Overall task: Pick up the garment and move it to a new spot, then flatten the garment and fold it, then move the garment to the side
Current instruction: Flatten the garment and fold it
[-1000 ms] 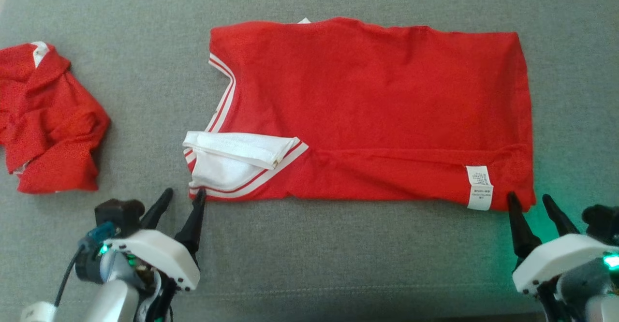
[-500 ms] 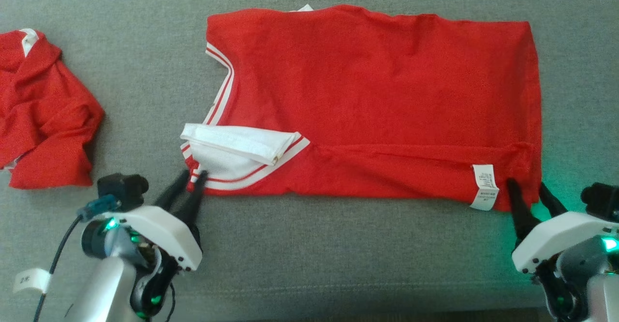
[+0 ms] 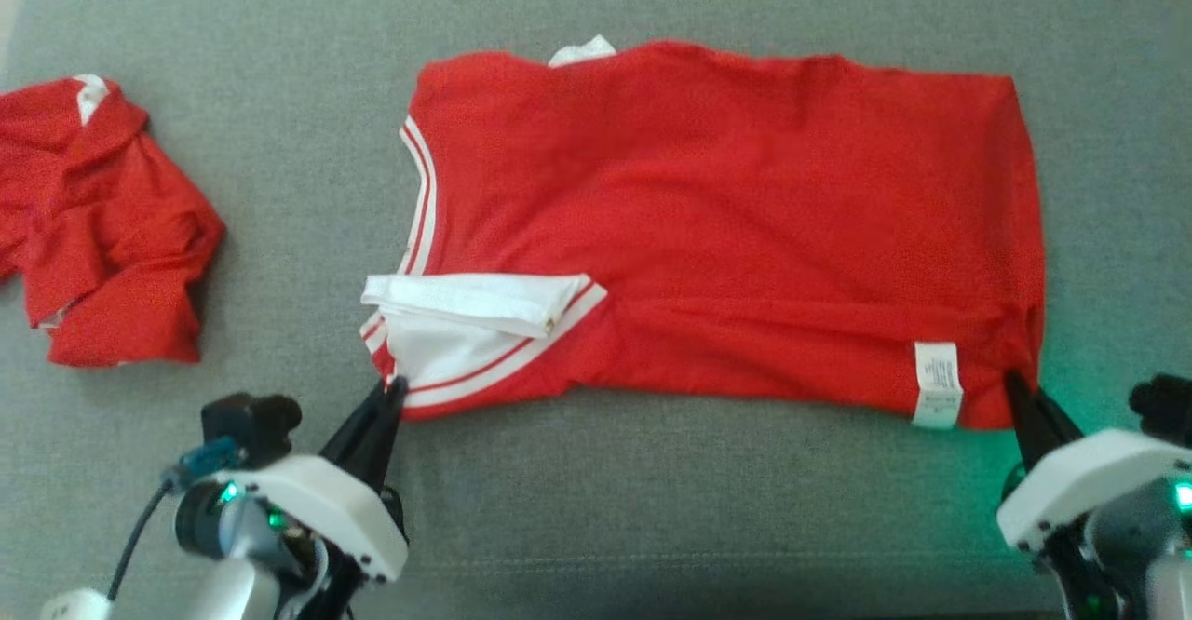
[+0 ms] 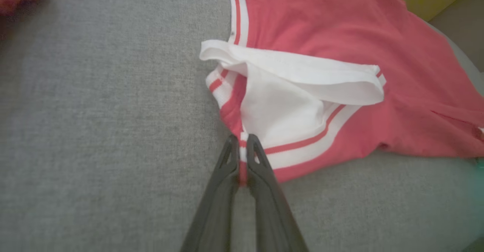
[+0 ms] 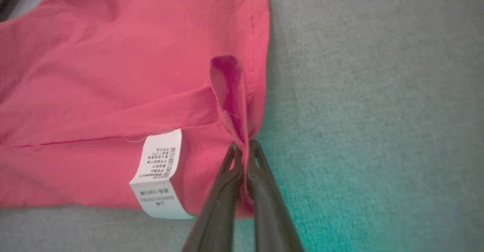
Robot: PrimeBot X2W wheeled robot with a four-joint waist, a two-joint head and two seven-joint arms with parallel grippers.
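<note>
1. In the head view you see the shirt (image 3: pixel 726 220) spread across the grey cushion (image 3: pixel 652 527). Its neck end lies toward the robot's left and its hem toward the right.
2. In the same view, the left gripper (image 3: pixel 394 385) sits at the shirt's near left corner. Its fingers are pressed together on the striped edge, just below the white flap (image 3: pixel 484 299).
3. The right gripper (image 3: pixel 1015 385) is at the near right corner and pinches the hem there, just beside the white label (image 3: pixel 936 383). A green glow falls on the cushion next to it.
4. A crumpled red cloth (image 3: pixel 102 229) lies on the cushion well apart from the shirt, toward the robot's left.
5. In the left wrist view, the left gripper (image 4: pixel 242 141) is clamped on the shirt (image 4: pixel 321 28). You can see a strip of red and white trim caught between its two dark fingers. The white flap (image 4: pixel 295 70) lies folded over just beyond the fingertips, and the grey cushion (image 4: pixel 94 112) lies to the left of them.
6. In the right wrist view, the right gripper (image 5: pixel 244 147) grasps the shirt (image 5: pixel 113 55) by its corner. The cloth rises in a narrow upright fold that runs down between the closed fingers. The white label (image 5: pixel 159 172) hangs just left of the fingers, its print too small to read. The grey cushion (image 5: pixel 378 93) to the right is tinted green.
</note>
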